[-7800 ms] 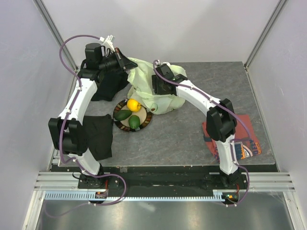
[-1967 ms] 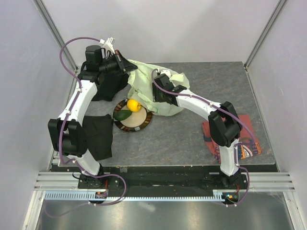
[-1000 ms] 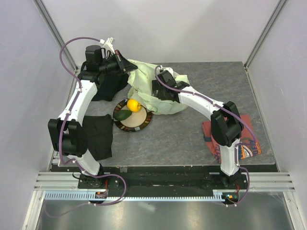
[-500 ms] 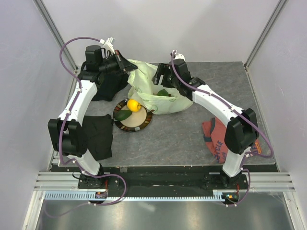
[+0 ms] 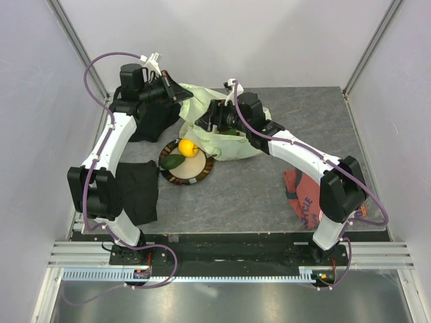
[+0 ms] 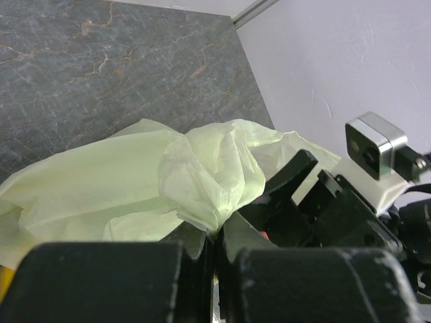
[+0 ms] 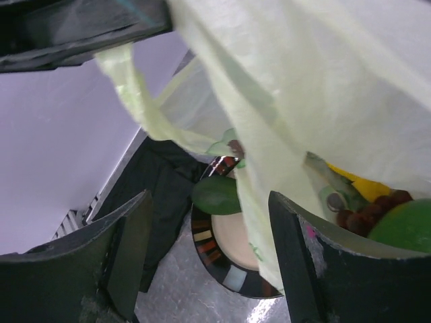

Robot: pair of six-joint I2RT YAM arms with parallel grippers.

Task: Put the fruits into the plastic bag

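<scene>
The pale green plastic bag [image 5: 232,142] lies at the back middle of the table. My left gripper [image 5: 180,94] is shut on the bag's upper edge [image 6: 202,182] and holds it up. My right gripper [image 5: 206,122] is open and empty, over the bag's open top. A lemon [image 5: 188,147] and a green fruit [image 5: 174,161] sit on the dark plate [image 5: 195,176]. In the right wrist view the green fruit [image 7: 217,195] and plate [image 7: 225,272] lie between my fingers, and through the bag [image 7: 303,87] show a green fruit [image 7: 404,225], grapes [image 7: 367,210] and a lemon [image 7: 360,186].
One black cloth [image 5: 138,190] lies left of the plate and another [image 5: 151,122] under my left arm. A red printed shirt [image 5: 304,196] lies crumpled under my right arm. Walls close the table at left, back and right.
My right gripper has come out of the bag and swung left, open and empty. One green fruit has left the plate since the earliest frame. The red shirt lies as before.
</scene>
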